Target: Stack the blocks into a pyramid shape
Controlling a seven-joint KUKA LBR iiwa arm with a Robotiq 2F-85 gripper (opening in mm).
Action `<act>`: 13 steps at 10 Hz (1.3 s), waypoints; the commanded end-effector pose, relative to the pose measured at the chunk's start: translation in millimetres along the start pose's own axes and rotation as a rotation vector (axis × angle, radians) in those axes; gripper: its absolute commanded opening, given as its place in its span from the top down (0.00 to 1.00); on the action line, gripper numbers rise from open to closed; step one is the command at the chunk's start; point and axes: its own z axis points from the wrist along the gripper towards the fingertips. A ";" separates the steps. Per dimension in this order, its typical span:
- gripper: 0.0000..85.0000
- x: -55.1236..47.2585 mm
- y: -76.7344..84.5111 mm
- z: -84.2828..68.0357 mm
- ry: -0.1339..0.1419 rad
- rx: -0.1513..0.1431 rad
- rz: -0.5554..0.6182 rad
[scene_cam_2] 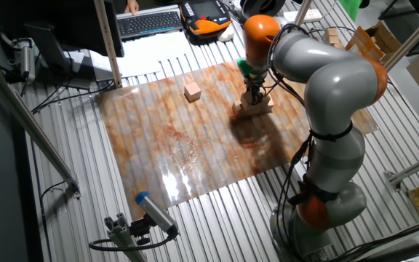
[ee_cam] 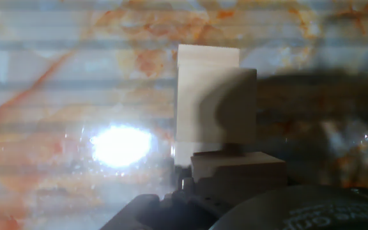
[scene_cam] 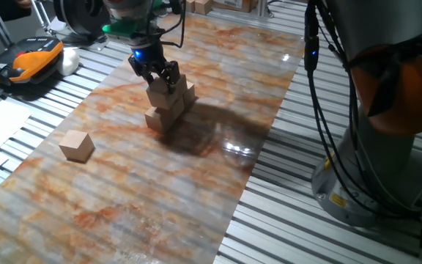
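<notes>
Item 1. Counter [scene_cam: 218,66]: slatted metal bench carrying a glossy marbled orange-and-grey mat [scene_cam: 123,198]. In one fixed view the mat runs from 7 o'clock up to 1 o'clock; its right edge lies close to the robot base [scene_cam: 387,147], its left edge borders bare slats and papers. Wide open mat surface lies toward 6 o'clock and toward 1 o'clock of the pile.

Item 2. Pile of blocks [scene_cam: 168,106]: tan wooden cubes, partly built pyramid, near the mat's middle, slightly toward 11 o'clock of frame centre. Lower cubes sit touching in a row; the row's long axis runs from 7 o'clock to 1 o'clock, roughly along the mat. At least one cube rests on the upper tier. Exact count cannot be told; the pincer hides part. In the other fixed view the pile [scene_cam_2: 253,108] sits toward the mat's right edge, under the arm.

Item 3. Loose block [scene_cam: 76,145]: single cube, flat on the mat, well apart from the pile at about 8 o'clock of it, near the mat's left edge; corners turned diagonal to that edge.

Item 4. Pincer [scene_cam: 158,75]: directly above the pile, fingers pointing down, clamped on the upper block [scene_cam: 164,94]. Hand view shows tan blocks [ee_cam: 206,96] below, long axis 12 to 6 o'clock.

Item 5. Periphery: orange-and-black handheld unit [scene_cam: 31,62] at 10 o'clock, off the mat.
</notes>
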 end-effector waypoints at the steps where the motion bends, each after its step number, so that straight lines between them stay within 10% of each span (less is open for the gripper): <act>1: 1.00 -2.3 -0.3 1.2 -0.001 -0.001 -0.006; 13: 1.00 -10.5 7.4 -5.0 0.008 -0.010 -0.009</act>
